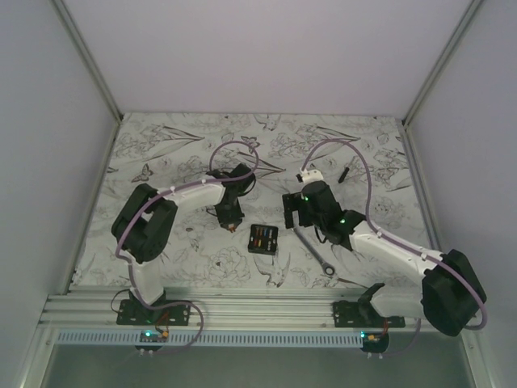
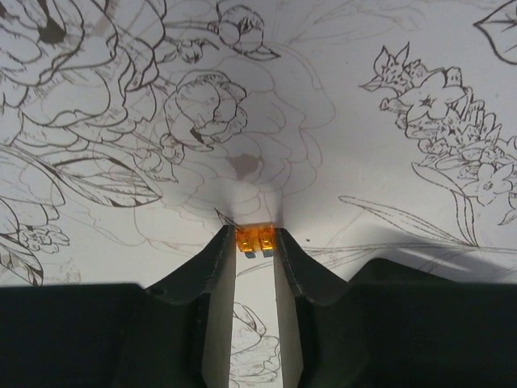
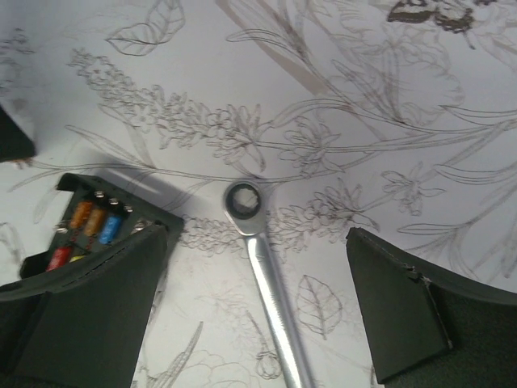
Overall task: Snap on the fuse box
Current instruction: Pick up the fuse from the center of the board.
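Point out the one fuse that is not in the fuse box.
The orange fuse pinched between the left gripper's fingertips; the other fuses sit in rows inside the black fuse box.

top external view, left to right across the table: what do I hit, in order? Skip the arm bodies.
Left gripper pinching a small orange fuse → small black square plastic fuse box → silver metal ratchet wrench → small thin black stick.

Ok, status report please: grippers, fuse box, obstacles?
Left gripper shut on orange fuse. Right gripper open above wrench. Fuse box sits free on table. Wrench beside it, not touching.
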Controlling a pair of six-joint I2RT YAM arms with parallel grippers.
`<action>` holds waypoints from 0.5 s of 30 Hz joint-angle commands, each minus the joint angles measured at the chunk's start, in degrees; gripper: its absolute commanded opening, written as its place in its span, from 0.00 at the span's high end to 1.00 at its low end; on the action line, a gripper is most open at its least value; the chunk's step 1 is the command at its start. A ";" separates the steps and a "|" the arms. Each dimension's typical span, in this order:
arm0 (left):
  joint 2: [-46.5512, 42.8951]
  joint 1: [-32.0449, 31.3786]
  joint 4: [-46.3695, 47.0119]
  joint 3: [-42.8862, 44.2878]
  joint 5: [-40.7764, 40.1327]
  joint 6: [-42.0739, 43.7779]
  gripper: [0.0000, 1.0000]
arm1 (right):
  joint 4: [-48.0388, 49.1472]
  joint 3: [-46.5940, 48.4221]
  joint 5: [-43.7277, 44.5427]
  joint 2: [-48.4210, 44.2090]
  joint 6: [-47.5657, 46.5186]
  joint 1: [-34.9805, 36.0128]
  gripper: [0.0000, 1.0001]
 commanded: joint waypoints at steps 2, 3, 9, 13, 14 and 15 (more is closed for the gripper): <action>-4.90 -0.44 -3.02 -1.49 1.82 -1.74 0.81 | 8.55 -2.88 -8.79 -2.44 4.38 -0.41 0.00; -5.99 -0.44 -3.04 -1.65 1.94 -1.92 0.81 | 10.20 -3.61 -10.56 -2.81 5.12 -0.35 0.00; -12.82 -0.39 -3.01 -2.28 3.28 -3.17 0.82 | 26.28 -9.22 -21.42 -3.66 11.09 1.20 0.04; -17.94 -0.64 -2.61 -2.88 4.40 -4.65 0.82 | 38.98 -12.29 -25.01 -3.35 15.37 3.43 0.10; -19.23 -0.80 -2.44 -3.03 4.46 -4.95 0.82 | 41.75 -12.80 -25.21 -2.98 16.25 3.93 0.11; -20.54 -1.01 -2.22 -3.18 4.57 -5.32 0.82 | 44.35 -13.39 -25.48 -2.71 17.07 4.57 0.13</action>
